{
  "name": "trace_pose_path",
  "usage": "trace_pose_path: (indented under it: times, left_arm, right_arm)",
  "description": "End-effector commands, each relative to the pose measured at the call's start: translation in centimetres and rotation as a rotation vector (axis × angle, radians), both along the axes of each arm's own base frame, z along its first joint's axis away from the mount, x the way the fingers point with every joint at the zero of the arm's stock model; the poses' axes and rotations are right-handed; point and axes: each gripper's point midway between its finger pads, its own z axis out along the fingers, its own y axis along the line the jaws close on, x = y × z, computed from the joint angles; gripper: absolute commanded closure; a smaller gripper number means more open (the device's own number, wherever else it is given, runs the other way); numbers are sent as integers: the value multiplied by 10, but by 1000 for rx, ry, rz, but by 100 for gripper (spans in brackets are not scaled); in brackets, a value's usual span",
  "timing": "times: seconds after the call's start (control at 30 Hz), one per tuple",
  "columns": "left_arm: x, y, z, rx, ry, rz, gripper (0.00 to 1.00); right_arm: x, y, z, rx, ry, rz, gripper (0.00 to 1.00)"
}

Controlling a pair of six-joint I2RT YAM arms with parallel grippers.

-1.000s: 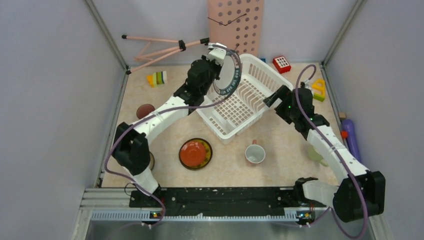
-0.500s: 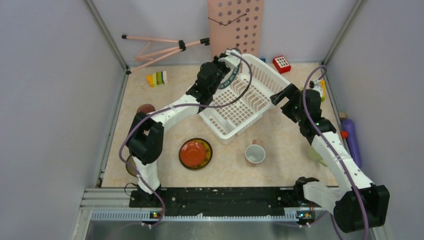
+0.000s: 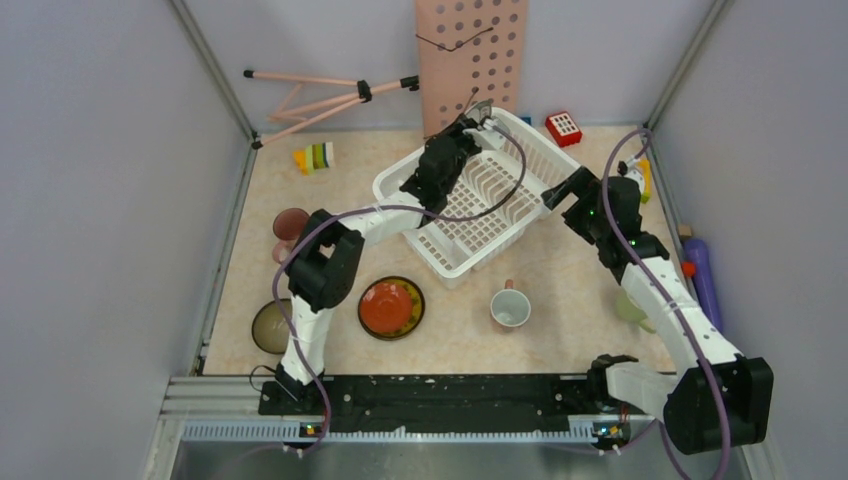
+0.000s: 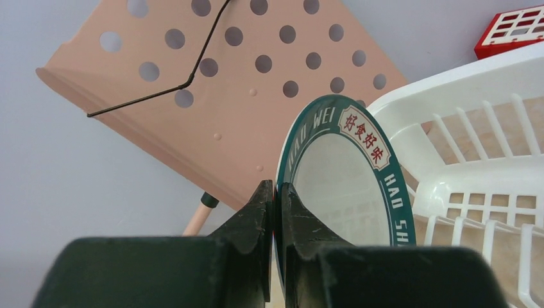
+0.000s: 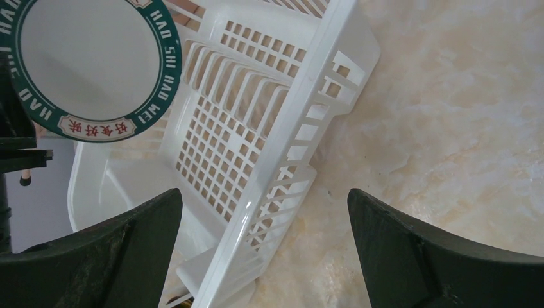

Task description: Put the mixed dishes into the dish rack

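Beige table [image 3: 570,285], white dish rack [image 3: 452,245], red dish [image 3: 391,306] and cup [image 3: 510,308] in front of it, striped blocks [image 3: 315,157] to its left

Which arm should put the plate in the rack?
The left arm. Its jaws are shut on the plate, held upright at the far end of the rack. The right arm has open, empty jaws.

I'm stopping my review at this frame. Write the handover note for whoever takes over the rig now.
Left gripper: shut on the teal-rimmed white plate, held upright at the far end of the white slotted plastic dish rack.
Right gripper: open, held above and beside the rack's right wall.
Done: nothing visibly seated in the rack.
To do: slot this plate, then load the red dish, pink-handled cup, olive round bowl and pale-green cup from the table.
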Motion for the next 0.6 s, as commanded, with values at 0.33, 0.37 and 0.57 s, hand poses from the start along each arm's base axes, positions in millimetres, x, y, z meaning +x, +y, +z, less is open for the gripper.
trace_pose_path:
  times: [0.33,0.37,0.57]
  left_arm:
    - [4,-5,29,-81,-122,-28,100]
    - [5,-3,31,-112,-111,-29,100]
    - [21,5,32,-191,-42,-3,88]
  right_arm:
    - [8,-1,21,2,-73,22,1]
    - [8,-2,22,2,-77,21,1]
    - [6,-2,26,3,-88,30,1]
